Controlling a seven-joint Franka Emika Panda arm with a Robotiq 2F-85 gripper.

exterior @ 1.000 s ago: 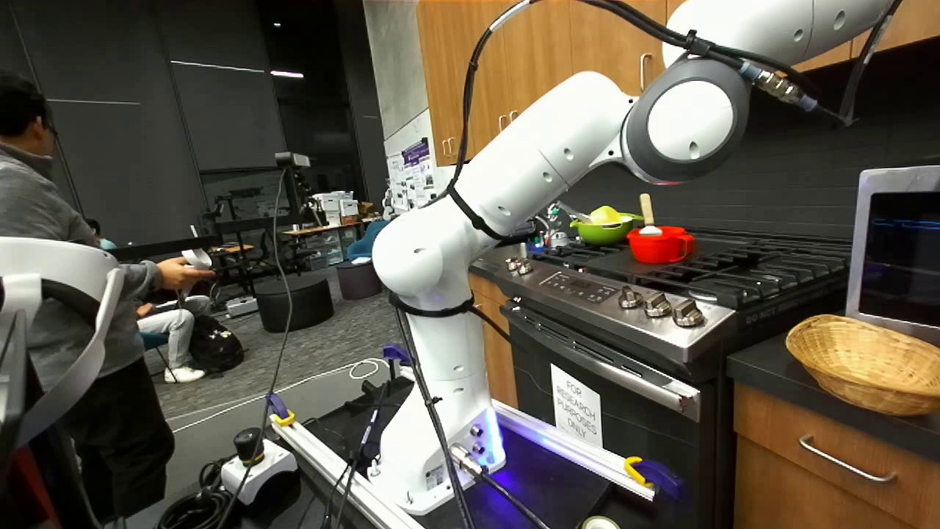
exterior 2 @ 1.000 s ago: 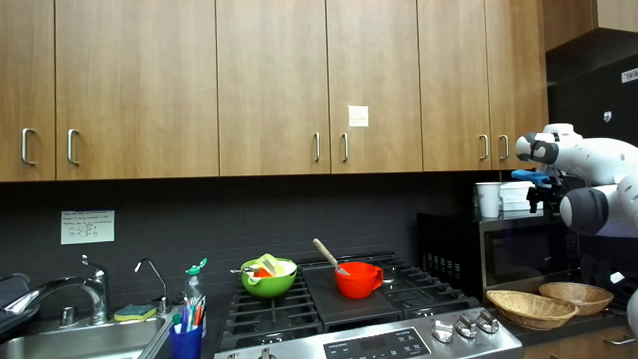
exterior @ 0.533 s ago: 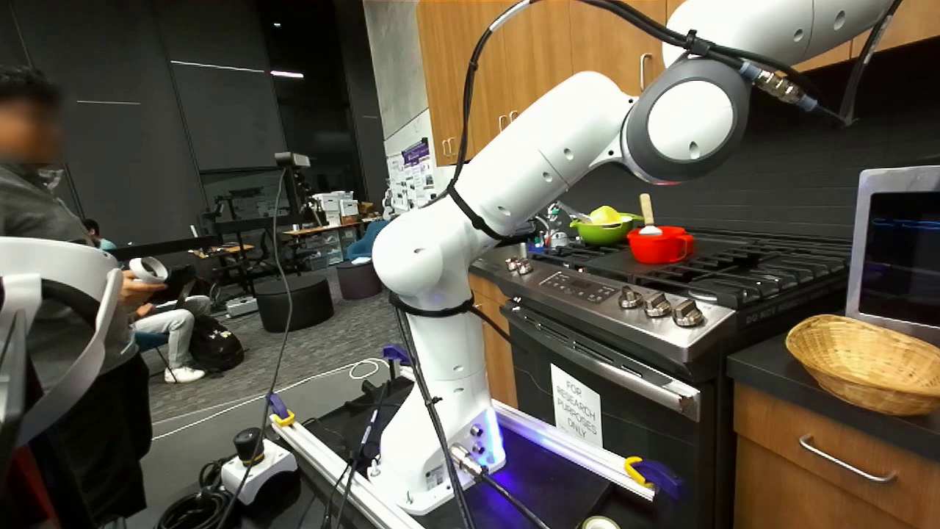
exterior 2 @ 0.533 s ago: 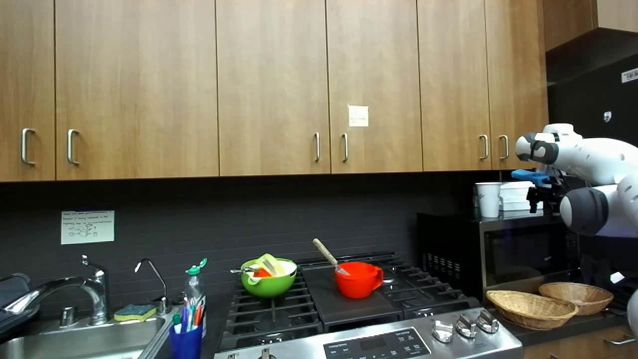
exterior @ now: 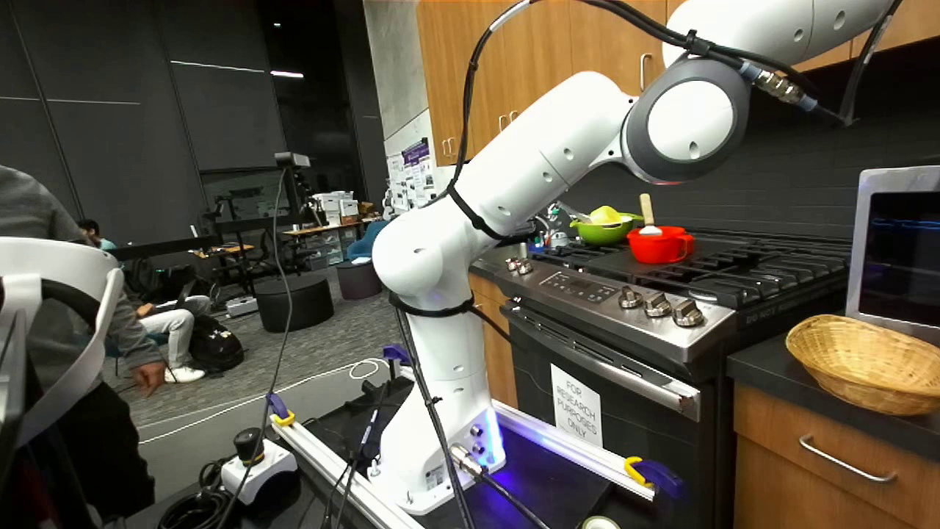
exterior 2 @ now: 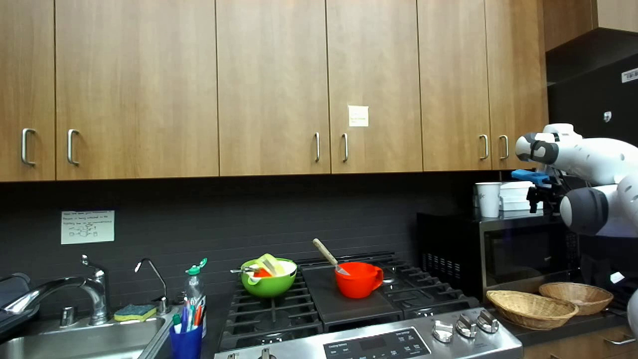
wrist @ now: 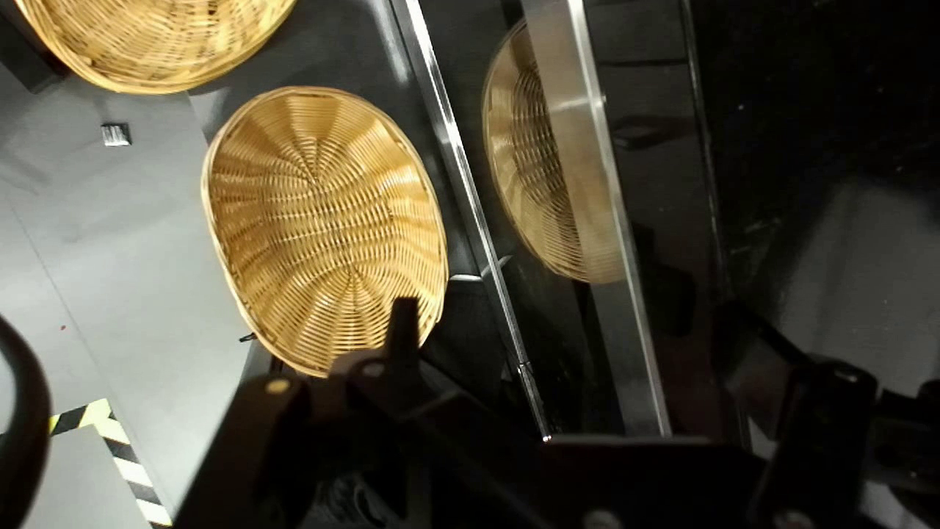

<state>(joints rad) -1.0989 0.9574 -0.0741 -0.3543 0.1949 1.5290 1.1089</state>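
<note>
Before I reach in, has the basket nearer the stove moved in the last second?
No: in an exterior view, that basket shows no shift in any direction against the stove beside it.

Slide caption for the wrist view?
Oval wicker basket mirrored in the microwave, second basket cropped at top left.

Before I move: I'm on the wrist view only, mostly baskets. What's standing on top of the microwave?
Observer: In an exterior view, a white cup and white containers.
Operator: Where am I against those?
Observer: In an exterior view the end effector is right of the white cup, overlapping the right end of the white containers; can't tell whether it touches them.
Operator: Anyone in the room?
Observer: Yes, a person in gray at the left edge of an exterior view, head out of frame.
</note>
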